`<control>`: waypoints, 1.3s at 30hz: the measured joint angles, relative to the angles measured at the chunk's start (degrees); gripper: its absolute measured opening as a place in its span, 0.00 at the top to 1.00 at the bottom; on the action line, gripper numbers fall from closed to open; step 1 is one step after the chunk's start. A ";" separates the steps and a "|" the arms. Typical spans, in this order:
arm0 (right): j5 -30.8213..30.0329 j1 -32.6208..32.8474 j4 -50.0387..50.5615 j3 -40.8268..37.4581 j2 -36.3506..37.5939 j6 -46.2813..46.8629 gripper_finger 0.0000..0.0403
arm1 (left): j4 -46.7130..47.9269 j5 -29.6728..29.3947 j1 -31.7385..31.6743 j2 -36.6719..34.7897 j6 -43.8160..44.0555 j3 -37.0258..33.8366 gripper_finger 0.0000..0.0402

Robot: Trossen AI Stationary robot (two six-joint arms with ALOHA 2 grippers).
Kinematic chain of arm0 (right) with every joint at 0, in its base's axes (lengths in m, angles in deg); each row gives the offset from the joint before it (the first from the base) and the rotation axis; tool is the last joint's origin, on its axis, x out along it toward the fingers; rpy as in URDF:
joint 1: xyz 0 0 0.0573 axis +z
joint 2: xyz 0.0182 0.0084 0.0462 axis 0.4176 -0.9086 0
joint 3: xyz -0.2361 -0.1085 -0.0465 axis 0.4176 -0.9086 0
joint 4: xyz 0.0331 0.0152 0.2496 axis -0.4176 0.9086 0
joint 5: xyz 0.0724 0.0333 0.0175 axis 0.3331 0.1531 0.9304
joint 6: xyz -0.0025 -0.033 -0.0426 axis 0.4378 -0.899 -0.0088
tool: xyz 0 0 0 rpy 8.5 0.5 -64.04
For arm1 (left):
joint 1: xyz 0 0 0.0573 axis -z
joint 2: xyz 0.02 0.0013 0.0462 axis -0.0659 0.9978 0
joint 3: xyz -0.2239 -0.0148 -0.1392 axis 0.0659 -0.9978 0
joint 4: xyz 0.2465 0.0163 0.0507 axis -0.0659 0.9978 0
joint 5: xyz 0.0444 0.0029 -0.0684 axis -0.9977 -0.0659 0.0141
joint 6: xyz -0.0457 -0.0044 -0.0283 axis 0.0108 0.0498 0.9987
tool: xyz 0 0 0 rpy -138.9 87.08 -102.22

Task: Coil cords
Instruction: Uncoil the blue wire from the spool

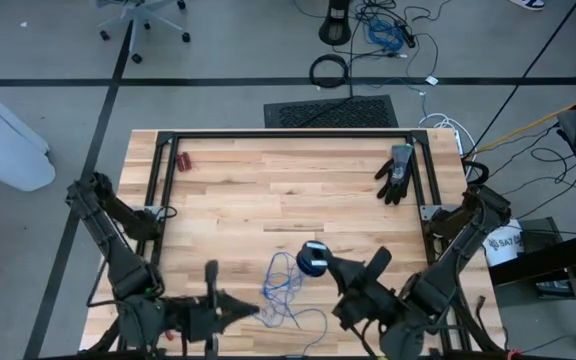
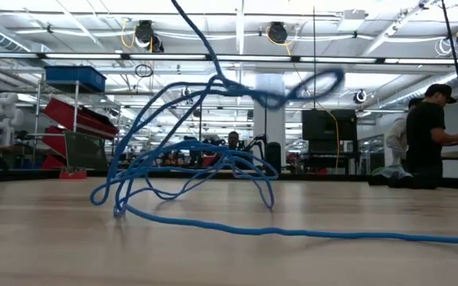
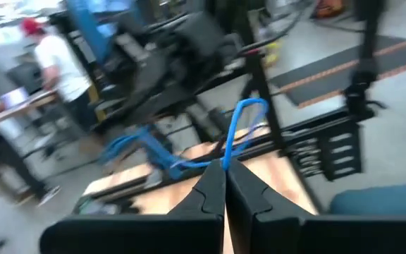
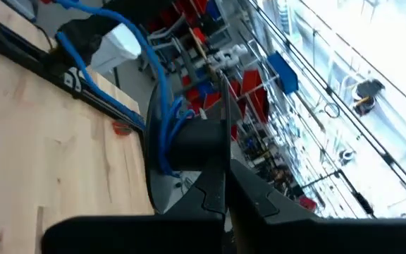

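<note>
The thin blue cord (image 1: 286,288) is lying in loose, tangled loops on the pale wooden table (image 1: 268,190) near its front edge, between the 2 arms; part of it is rising off the wood.

The left gripper (image 3: 224,176) is sitting fully closed, pinching a strand of the cord at its fingertips. The right gripper (image 4: 224,185) is likewise clamped tight, with several turns gathered around a dark spool-like part just ahead of its fingers.

The risks look plain: the thin strand may be slipping from the left pinch if tension builds; the slack loops on the table may be knotting as they are drawn in; the gathered turns may be sliding off and unravelling.
</note>
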 joint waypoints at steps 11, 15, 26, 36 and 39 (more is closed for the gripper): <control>-2.70 -0.27 -6.66 0.00 0.00 -2.54 1.00 | -1.60 15.16 -7.48 3.43 -1.29 0.00 1.00; -2.79 -0.27 -9.47 0.00 0.00 -4.66 1.00 | -1.56 20.48 -10.93 5.08 -0.85 0.00 1.00; -2.76 0.16 -10.02 0.00 0.00 -5.03 1.00 | 0.50 23.88 -18.00 9.21 -0.57 0.00 1.00; -2.66 3.64 -17.09 0.00 0.31 -9.41 1.00 | 9.15 20.08 -21.06 9.21 6.41 0.00 1.00; -2.66 5.01 -17.32 0.00 0.31 -10.40 1.00 | 11.33 11.96 -20.87 9.08 7.76 0.00 1.00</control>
